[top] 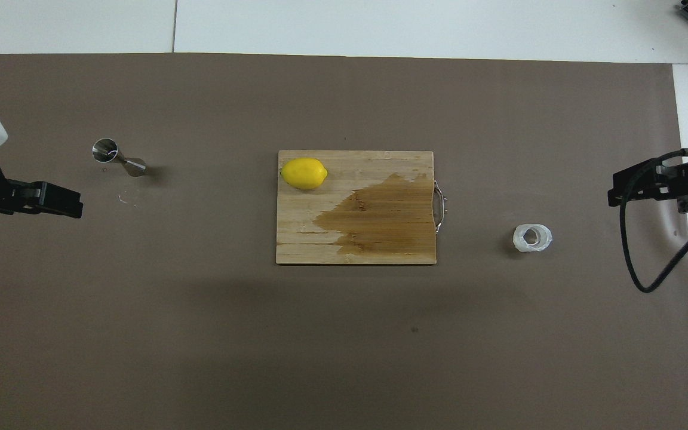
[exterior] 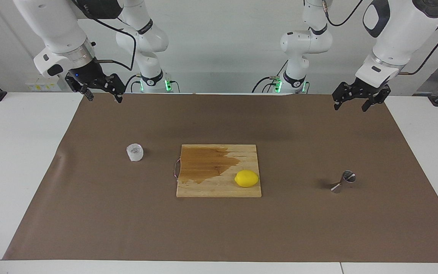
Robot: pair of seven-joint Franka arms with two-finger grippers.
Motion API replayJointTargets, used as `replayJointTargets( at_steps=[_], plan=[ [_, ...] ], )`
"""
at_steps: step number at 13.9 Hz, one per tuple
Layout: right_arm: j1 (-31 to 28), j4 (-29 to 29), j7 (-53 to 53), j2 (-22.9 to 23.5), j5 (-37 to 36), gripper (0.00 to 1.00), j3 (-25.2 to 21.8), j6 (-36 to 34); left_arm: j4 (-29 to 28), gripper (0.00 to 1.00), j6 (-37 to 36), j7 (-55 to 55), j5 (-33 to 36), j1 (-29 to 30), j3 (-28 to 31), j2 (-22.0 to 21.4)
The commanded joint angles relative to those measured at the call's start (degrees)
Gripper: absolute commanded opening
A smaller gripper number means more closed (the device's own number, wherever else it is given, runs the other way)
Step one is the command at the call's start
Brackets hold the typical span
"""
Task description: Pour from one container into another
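Note:
The translucent crinkled plastic cup (exterior: 134,152) (top: 532,237) stands on the brown mat toward the right arm's end of the table. The shiny steel jigger (exterior: 343,182) (top: 118,158) stands on the mat toward the left arm's end. My right gripper (exterior: 105,98) (top: 616,194) hangs open and empty, high over the mat at the cup's end of the table, well clear of the cup. My left gripper (exterior: 350,107) (top: 75,206) hangs open and empty in the same way at the jigger's end, well above the jigger.
A wooden cutting board (exterior: 219,190) (top: 302,245) with a dark wet stain lies in the middle of the mat (exterior: 219,236). A yellow lemon (exterior: 246,178) (top: 304,173) sits on it. A black cable loops from the right arm.

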Motion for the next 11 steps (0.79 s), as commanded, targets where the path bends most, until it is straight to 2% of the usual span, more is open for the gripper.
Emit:
replayJointTargets(
  at_steps=[1, 8, 10, 11],
  plan=[
    [-0.8, -1.0, 0.6, -1.1, 1.2, 1.00, 0.4, -0.4, -1.5, 1.00, 0.8, 0.5, -0.6, 0.5, -0.2, -1.5],
    [-0.8, -1.0, 0.6, -1.0, 1.3, 1.00, 0.4, -0.4, -0.9, 1.00, 1.8, -1.1, -0.7, 1.0, -0.1, -1.2],
    [-0.8, -1.0, 0.6, -1.0, 1.2, 1.00, 0.4, -0.3, 0.0, 1.00, 2.2, -1.2, -1.4, 2.3, -0.2, -0.4],
    [-0.8, -1.0, 0.6, -1.0, 1.3, 1.00, 0.4, -0.4, 1.8, 1.00, 1.4, -1.3, -1.9, 2.4, -0.2, 1.5]
  ],
)
